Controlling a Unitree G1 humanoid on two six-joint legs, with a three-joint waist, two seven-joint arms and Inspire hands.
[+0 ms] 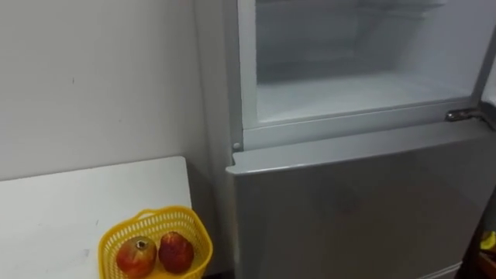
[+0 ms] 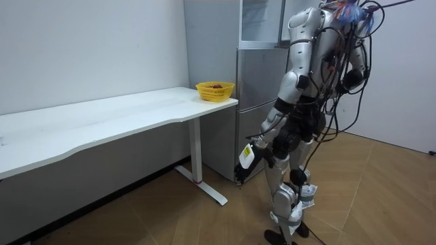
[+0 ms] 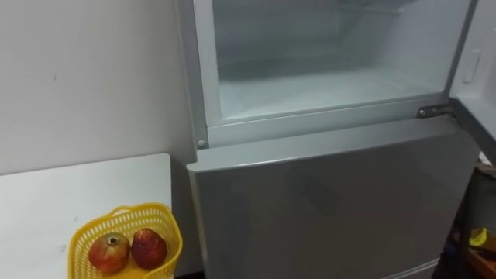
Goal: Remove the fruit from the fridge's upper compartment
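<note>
Two red fruits (image 1: 176,251) lie side by side, touching, in a yellow basket (image 1: 159,212) at the corner of the white table (image 1: 77,201), just beside the fridge. Its upper compartment (image 1: 349,93) stands open above the closed lower door (image 1: 364,201). In the room view the robot stands facing the fridge, its left hand (image 2: 259,137) hanging low; I cannot tell how its fingers lie.

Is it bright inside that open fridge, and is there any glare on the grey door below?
Left eye view: the upper compartment is unevenly lit, bright on its floor and darker at the back; the lower door carries only a soft sheen, no hard glare. Room view: the table shades the wall beneath it.
</note>
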